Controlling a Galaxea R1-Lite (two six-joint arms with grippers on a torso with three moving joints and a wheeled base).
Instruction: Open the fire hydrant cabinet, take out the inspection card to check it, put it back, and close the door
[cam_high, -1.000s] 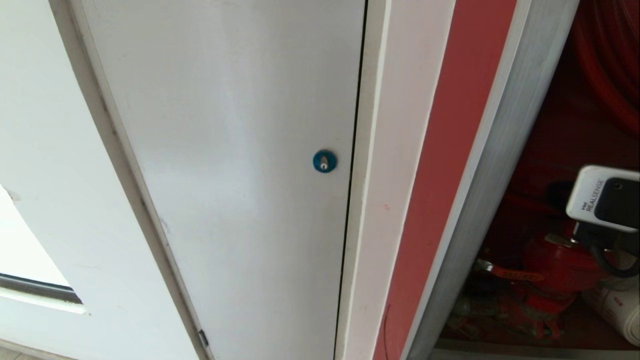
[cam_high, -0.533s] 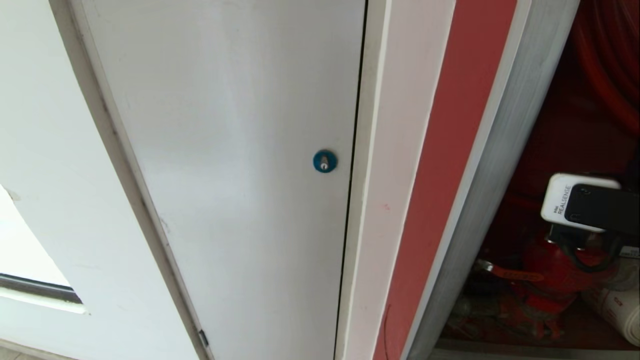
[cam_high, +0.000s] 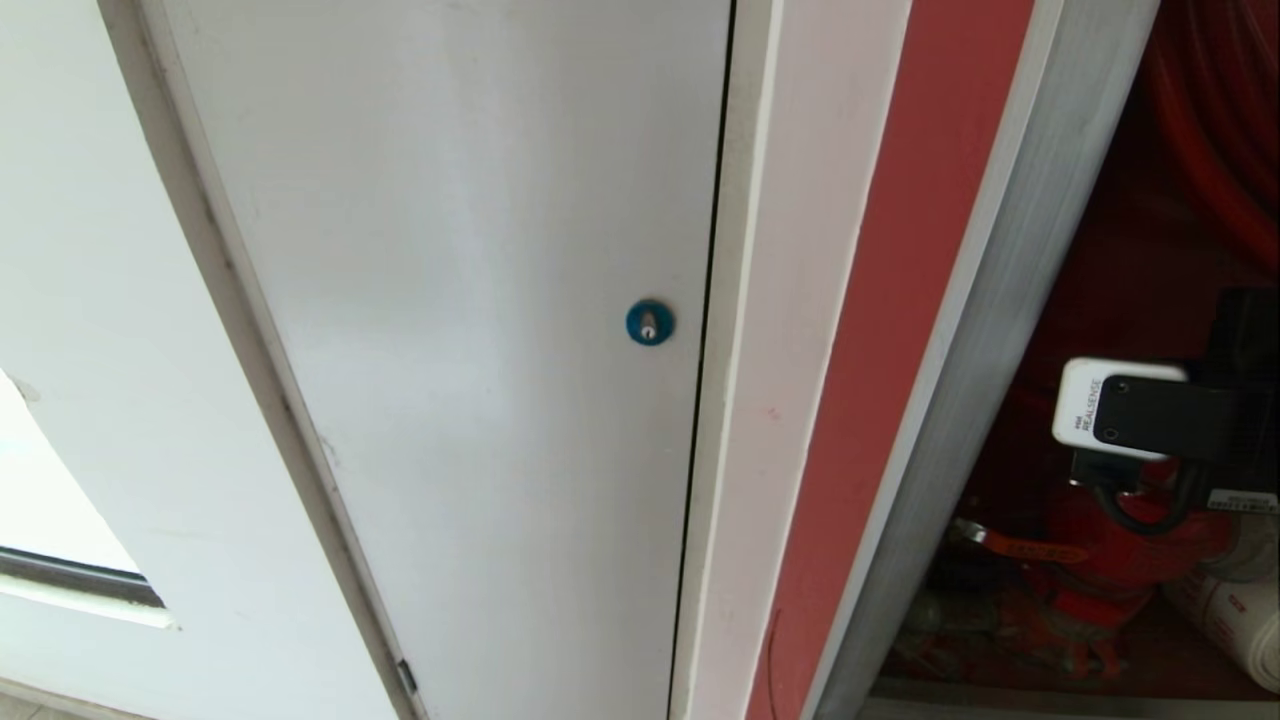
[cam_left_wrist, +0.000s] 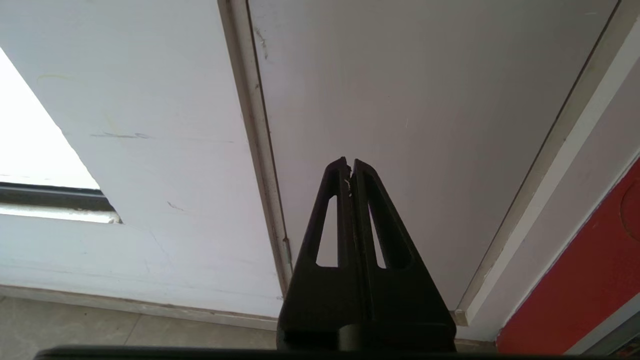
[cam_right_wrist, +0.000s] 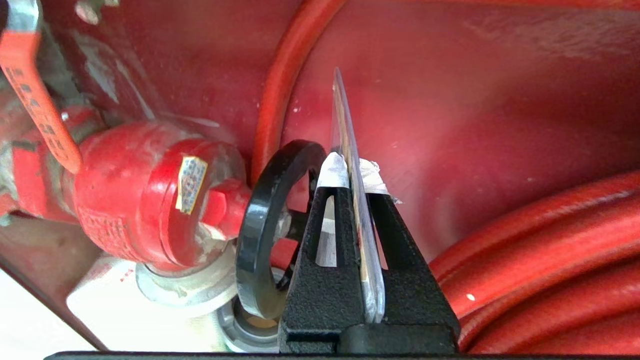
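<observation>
Inspection card (cam_right_wrist: 345, 130), seen edge-on, is pinched between the taped fingertips (cam_right_wrist: 334, 170) of the right gripper (cam_right_wrist: 352, 172), whose jaws are closed on it; only the card's far end stands proud of the tips. The gripper is inside the open fire hydrant cabinet (cam_high: 1010, 250), with the black handwheel (cam_right_wrist: 260, 215) of the red valve (cam_right_wrist: 130, 200) just beside one finger and the coiled red hose (cam_right_wrist: 540, 240) on the other side. In the head view only the right wrist's camera housing (cam_high: 1110, 410) shows, in front of the valve (cam_high: 1110, 540).

Risks, as judged: the grip is on a thin, smooth card, so a brush against the handwheel or hose could twist it or pull it free, dropping it among the fittings below. A finger could also catch on the handwheel.

Left gripper (cam_left_wrist: 349, 165) is closed and empty, parked facing the pale grey panel (cam_high: 450, 300) with the blue lock (cam_high: 649, 322).
</observation>
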